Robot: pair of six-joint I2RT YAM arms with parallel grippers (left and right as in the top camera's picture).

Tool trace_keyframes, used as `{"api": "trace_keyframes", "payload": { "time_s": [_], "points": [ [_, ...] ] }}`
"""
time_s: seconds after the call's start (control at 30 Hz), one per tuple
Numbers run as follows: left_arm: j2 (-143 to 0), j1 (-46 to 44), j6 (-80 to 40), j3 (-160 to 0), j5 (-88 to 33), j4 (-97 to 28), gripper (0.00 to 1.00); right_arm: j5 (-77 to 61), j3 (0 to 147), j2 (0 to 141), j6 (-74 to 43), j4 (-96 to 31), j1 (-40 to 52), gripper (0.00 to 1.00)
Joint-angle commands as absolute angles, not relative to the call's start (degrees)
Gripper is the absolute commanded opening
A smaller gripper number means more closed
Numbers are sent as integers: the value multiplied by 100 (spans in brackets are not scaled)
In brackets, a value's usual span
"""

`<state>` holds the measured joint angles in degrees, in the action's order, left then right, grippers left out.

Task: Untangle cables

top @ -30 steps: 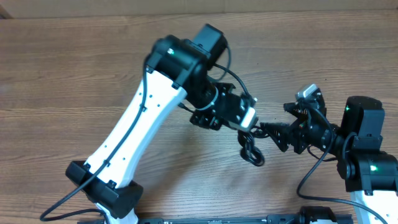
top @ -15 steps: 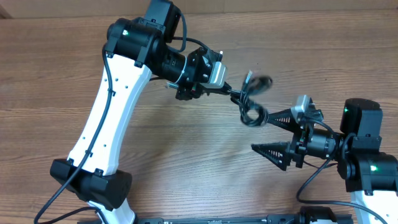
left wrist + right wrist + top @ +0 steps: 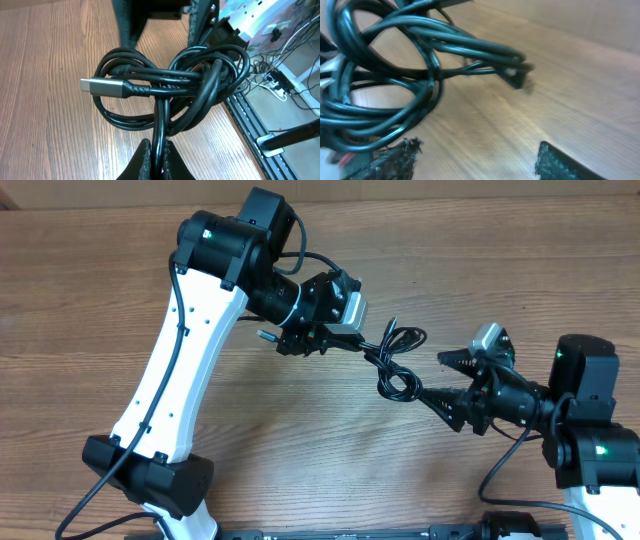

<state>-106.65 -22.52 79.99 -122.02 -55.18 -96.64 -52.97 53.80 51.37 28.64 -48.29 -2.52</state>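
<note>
- The tangle of thin black cables (image 3: 398,365) hangs off the left claw (image 3: 156,151), which is pinched tight on 1 strand. A silvery flat plug (image 3: 102,86) pokes out the side of the knot.
- The right claw (image 3: 432,377) has its 2 fingers spread with nothing between them. The bundle sits just off its tips, over the brown wooden table (image 3: 120,280).
- What changed: 1 second ago the left claw was shut on the cable and the right was open beside the knot. Then the left arm hauled it away and the right spread wide. Now the right is narrower and nosing back in.
- My read: that pull freed nothing, the loops look as wound as ever, so it's lining up another grab.
</note>
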Motion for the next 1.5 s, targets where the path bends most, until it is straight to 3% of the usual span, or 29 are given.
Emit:
{"api": "trace_keyframes", "payload": {
  "time_s": [0.0, 0.2, 0.3, 0.6, 0.93, 1.1, 1.23, 1.37, 1.47],
  "points": [
    [-10606, -2276, 7933, -12342, -5511, -9682, 4, -4397, 5531, 5113, 2884, -4569, -266, 83],
    [-10606, -2375, 8040, -12342, -5669, -9682, 4, -3924, 5531, 5151, 3170, -3815, -266, 95],
    [-10606, -2482, 8274, -12342, -5859, -9682, 4, -4169, 5531, 5277, 3970, -3564, -263, 96],
    [-10606, -2705, 8586, -12342, -5872, -9679, 4, -4589, 5531, 5634, 4998, -3395, -263, 92],
    [-10606, -2720, 8687, -12342, -5791, -9682, 4, -5015, 5531, 5634, 5002, -3024, -263, 92],
    [-10606, -2714, 8748, -12342, -5793, -9583, 4, -6029, 5531, 5634, 5030, -3020, -263, 91],
    [-10606, -2720, 8746, -12342, -5815, -9306, 4, -7179, 5531, 5634, 5153, -3048, -263, 78],
    [-10606, -2720, 8742, -12342, -5857, -9078, 4, -7540, 5531, 5634, 5148, -3059, -263, 47],
    [-10606, -2720, 8689, -12342, -5857, -8925, 4, -7728, 5531, 5634, 5151, -3181, -261, 44]
  ]
}}
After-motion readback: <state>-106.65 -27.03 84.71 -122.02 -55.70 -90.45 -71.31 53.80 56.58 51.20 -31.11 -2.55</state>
